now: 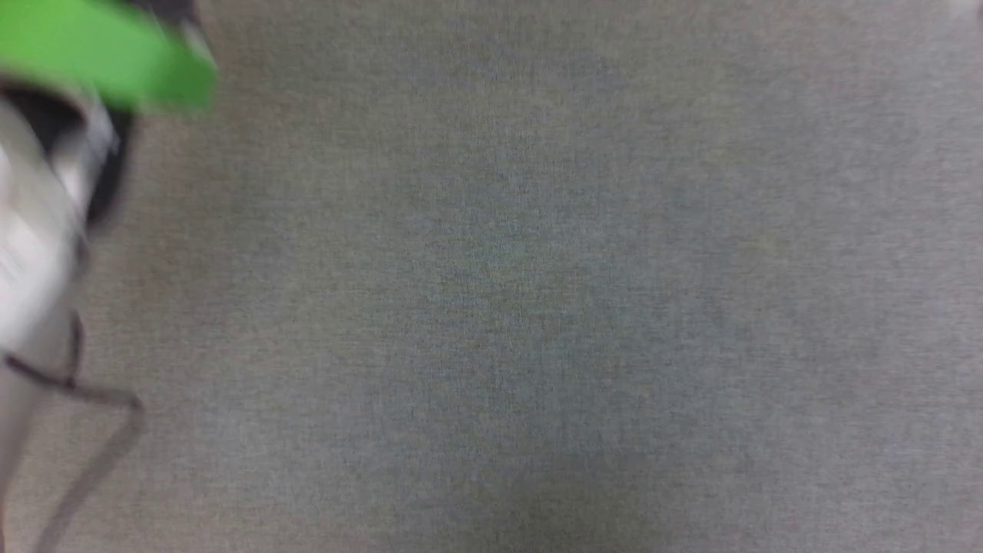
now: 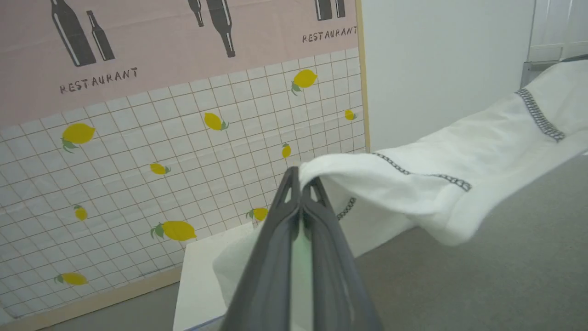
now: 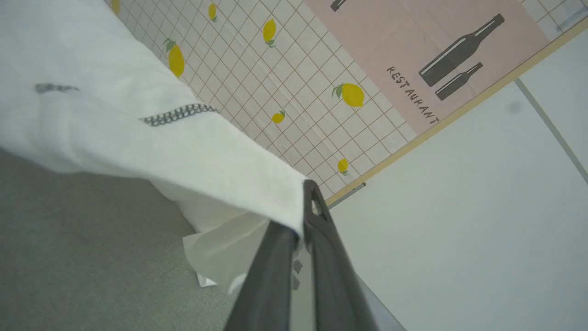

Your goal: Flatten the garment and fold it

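Operator: Grips first, closest in?

Spotter: The left gripper (image 2: pixel 302 180) has its two dark fingers pressed together on an edge of the garment (image 2: pixel 459 151). The right gripper (image 3: pixel 304 216) is clamped on another edge, and the cloth drapes over one finger.

Operator: Which way does the shirt lie from them?

Spotter: It's strung between the two. In the left wrist view it runs off to the right and away from the fingertips. In the right wrist view it runs up and to the left. So the long axis goes gripper to gripper, with a zigzag seam (image 2: pixel 539 115) crossing it. The middle sags toward the grey surface (image 2: pixel 505 276), and I can't tell whether the lowest fold touches. Neither arm is nearer, since each holds an end.

Operator: And the next move?

Spotter: My guess is to spread the arms along that axis to take out the sag, then lower the shirt flat and level.

Operator: Containers?

Spotter: A white box (image 2: pixel 197 280) sits below and just beyond the left gripper, with a fold of the shirt hanging in front of it. I can't see what's inside. Behind it are the lemon-print backdrop (image 2: pixel 183 138) and a white wall (image 2: pixel 436 69). The head view is blurred, with a pale forearm (image 1: pixel 31 230) and a green shape (image 1: pixel 107 54) at its left edge.
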Tool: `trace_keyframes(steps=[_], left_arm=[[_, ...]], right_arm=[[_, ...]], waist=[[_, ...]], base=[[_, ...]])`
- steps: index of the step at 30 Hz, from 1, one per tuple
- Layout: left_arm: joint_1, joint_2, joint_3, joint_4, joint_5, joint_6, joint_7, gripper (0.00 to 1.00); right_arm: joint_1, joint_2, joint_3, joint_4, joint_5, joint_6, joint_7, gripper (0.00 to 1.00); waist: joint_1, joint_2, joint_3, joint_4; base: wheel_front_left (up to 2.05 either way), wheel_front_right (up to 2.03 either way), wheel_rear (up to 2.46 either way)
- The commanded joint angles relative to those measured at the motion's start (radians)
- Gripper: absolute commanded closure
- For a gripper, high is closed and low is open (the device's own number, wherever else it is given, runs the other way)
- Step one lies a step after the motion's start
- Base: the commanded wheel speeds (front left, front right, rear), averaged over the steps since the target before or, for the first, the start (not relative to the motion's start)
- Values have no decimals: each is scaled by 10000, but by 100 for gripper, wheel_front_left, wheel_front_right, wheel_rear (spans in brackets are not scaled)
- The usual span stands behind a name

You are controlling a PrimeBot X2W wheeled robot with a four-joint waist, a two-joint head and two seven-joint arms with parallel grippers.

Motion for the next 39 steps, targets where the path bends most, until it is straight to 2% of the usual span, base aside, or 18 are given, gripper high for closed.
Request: trace_keyframes(steps=[1,6,13,22,29,39], left_arm=[[689,129,-47,-432,-85,207,63,100],[2956,370,-485,-1973,-73,916,161,100],[5320,484,-1289,-2646,34,1650,253,100],[6916,660,-2538,-2403,-89,1649,1086,100],[7822,801,-3292,-2107,-548,1623,2103,100],[8592,884,-3942,-1580,-1124,1664,3178,100]], right_arm=[[720,-96,-249,-484,84,-19,184,100],[3561,10,-1341,-2187,185,-19,814,100],[6858,721,-2335,-3374,24,-19,965,100],[9783,1534,-2985,-3383,-80,-19,567,100],[11329,2085,-3000,-3011,-168,-19,296,100],[12494,2206,-2815,-2601,-342,-19,421,100]], waist=[[0,0,-658,-43],[0,0,-1258,-39],[0,0,-1897,-130],[0,0,-2400,-254],[0,0,-2763,-410],[0,0,-2954,-502]], base=[[0,0,0],[0,0,0],[0,0,0],[0,0,0],[0,0,0],[0,0,0]])
